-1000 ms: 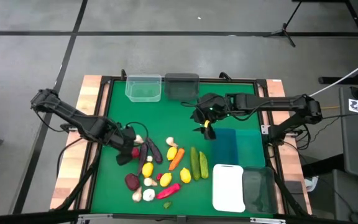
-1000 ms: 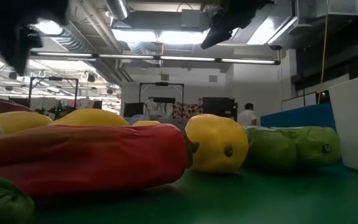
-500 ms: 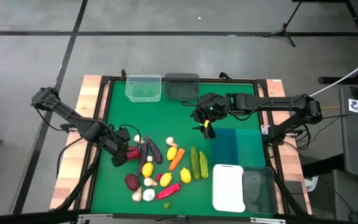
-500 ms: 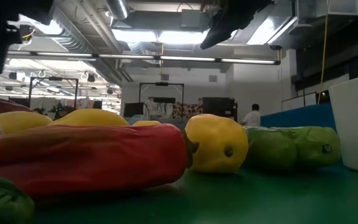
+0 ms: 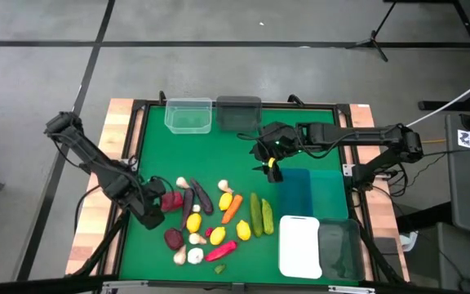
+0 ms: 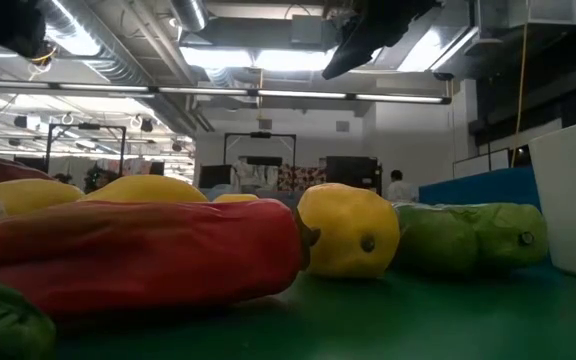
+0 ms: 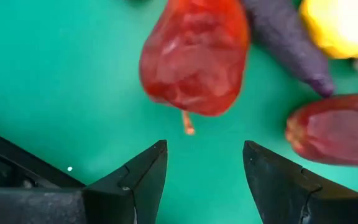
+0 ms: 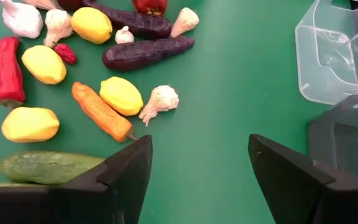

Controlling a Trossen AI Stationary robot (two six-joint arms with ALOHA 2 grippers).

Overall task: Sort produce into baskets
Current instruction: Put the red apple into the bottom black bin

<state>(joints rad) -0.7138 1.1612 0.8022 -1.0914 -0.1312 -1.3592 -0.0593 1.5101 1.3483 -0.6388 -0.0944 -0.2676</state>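
The left end effector (image 7: 204, 180) hangs spread wide and empty just short of a red apple (image 7: 194, 56), apparently lined up to grasp it. The produce lies unsorted at lower centre of the high view on the green surface (image 5: 219, 155). The right end effector (image 8: 197, 180), also wide, waits beside the blue basket (image 5: 296, 196).

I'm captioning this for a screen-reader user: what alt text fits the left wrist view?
The left tool, fingers open, hangs over green table felt just short of a red apple with a small stem. A dark purple piece, a second red apple and a yellow lemon lie beyond it.
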